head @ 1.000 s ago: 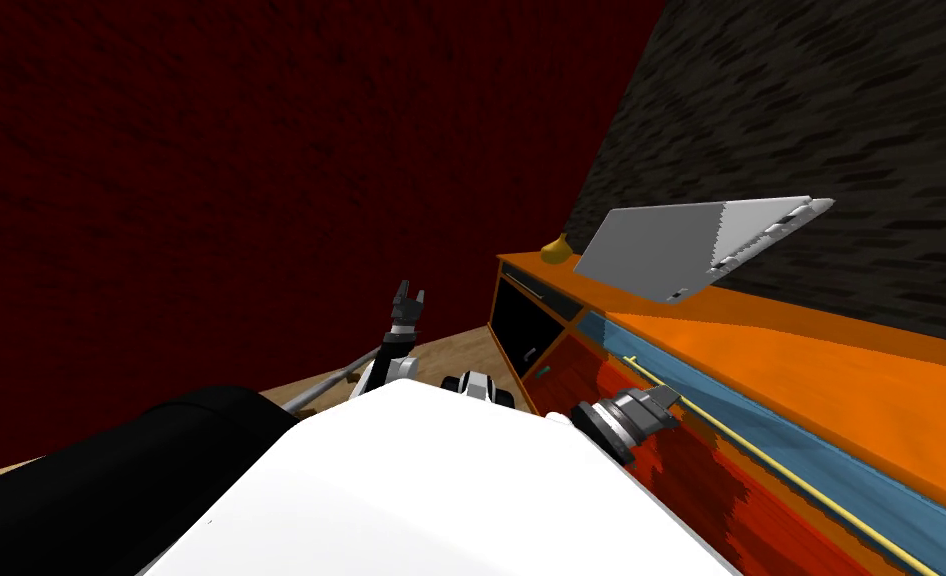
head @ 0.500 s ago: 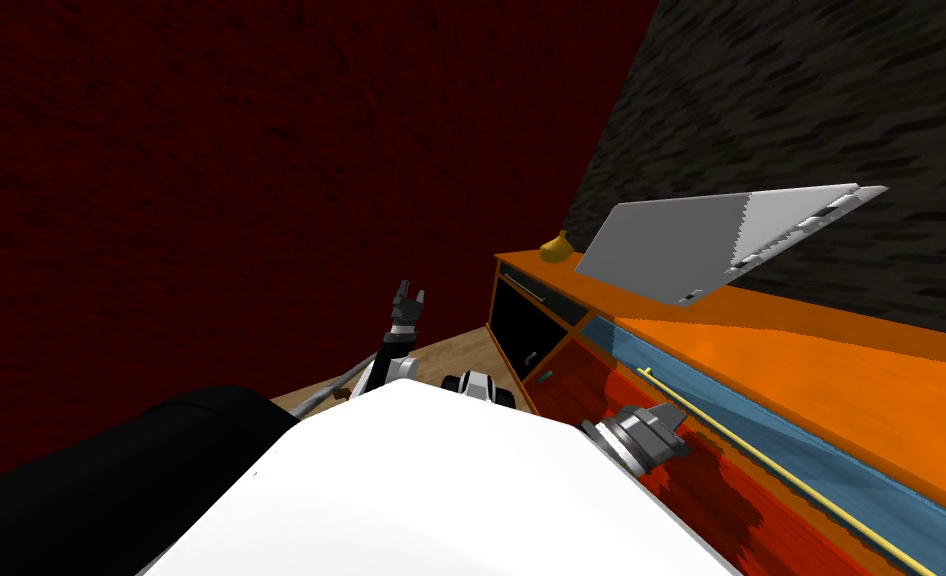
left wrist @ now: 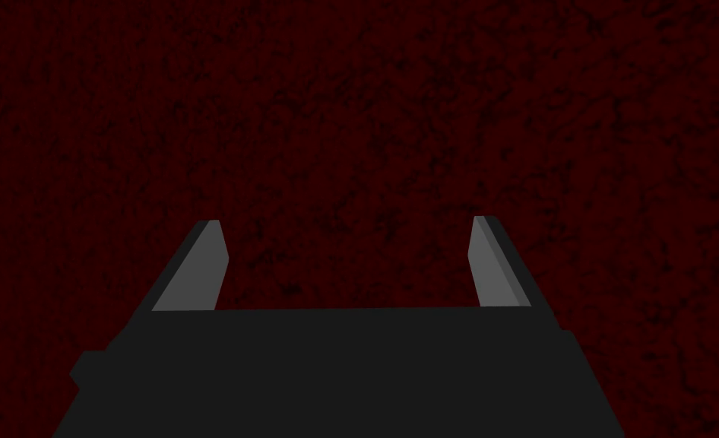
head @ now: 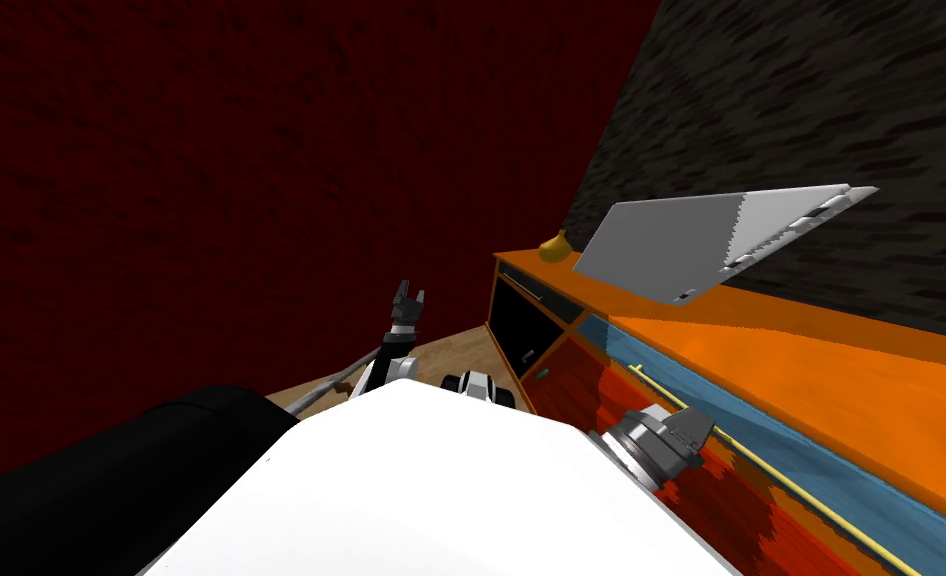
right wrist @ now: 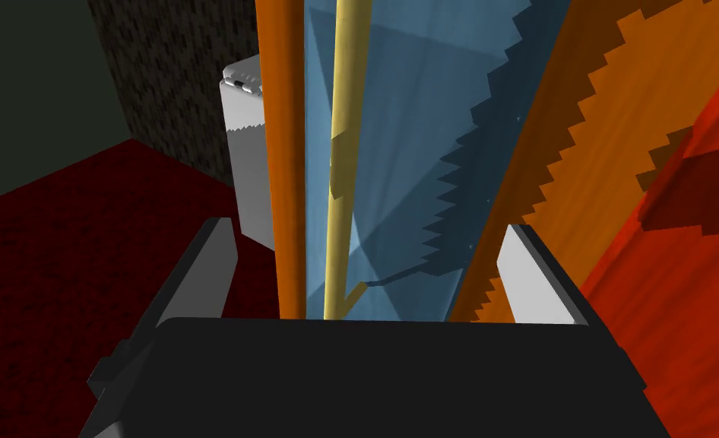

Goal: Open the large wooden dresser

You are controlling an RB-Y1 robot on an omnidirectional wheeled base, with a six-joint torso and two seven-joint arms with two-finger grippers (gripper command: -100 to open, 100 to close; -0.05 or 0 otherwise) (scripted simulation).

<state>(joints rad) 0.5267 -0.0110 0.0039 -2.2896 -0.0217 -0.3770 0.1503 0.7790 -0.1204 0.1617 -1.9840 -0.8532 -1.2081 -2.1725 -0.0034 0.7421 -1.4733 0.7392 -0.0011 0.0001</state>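
Dresser (head: 811, 370), orange-topped, runs along the right side of the scene, from near right to far against the dark grey wall. It has a blue front panel (head: 661, 365) under the top, and a long yellow bar handle (head: 761, 465) lies along that panel. The right gripper (head: 686, 430) is just at the far stretch of the bar. In the right wrist view the handle (right wrist: 344, 152) sits between the spread fingers (right wrist: 529, 274), jaws released and nothing clamped. Contact with the bar cannot be told. The step looks like lining up on the handle, before the grasp. Next it likely needs a small push in so the bar seats deep, then clench and pull straight away from the front. On the top, farther along, rest a grey slab (head: 701, 245) and a small yellow object (head: 556, 249). The left gripper (head: 410, 297) is raised at far left of the dresser, its jaws apart and empty.
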